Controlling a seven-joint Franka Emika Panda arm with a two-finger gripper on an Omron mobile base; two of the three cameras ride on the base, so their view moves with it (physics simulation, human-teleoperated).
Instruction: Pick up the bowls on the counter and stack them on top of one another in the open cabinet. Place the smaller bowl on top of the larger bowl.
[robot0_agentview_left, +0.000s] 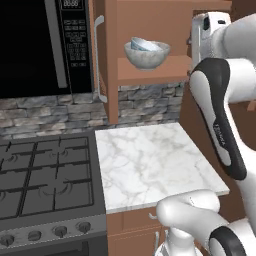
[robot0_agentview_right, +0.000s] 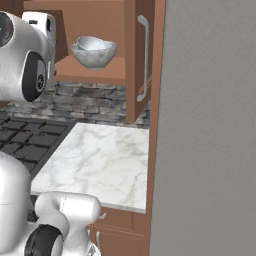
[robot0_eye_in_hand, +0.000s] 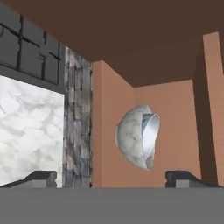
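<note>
Bowls stacked on the open cabinet (robot0_agentview_left: 155, 70) shelf

Left base view: the smaller bowl (robot0_agentview_left: 143, 44) sits tilted inside the larger bowl (robot0_agentview_left: 147, 56), rims upward, its lower part hidden; right base view: the arm blocks the shelf's left end, the counter (robot0_agentview_right: 100, 160) below; hand view, rolled sideways: the gripper (robot0_eye_in_hand: 111, 178) spread wide, holding nothing, fingertips (robot0_eye_in_hand: 41, 177) in view.

A black microwave (robot0_agentview_left: 35, 47) is hanging above a black gas stove (robot0_agentview_left: 47, 175). A stone backsplash (robot0_agentview_left: 145, 102) is running behind both.
</note>
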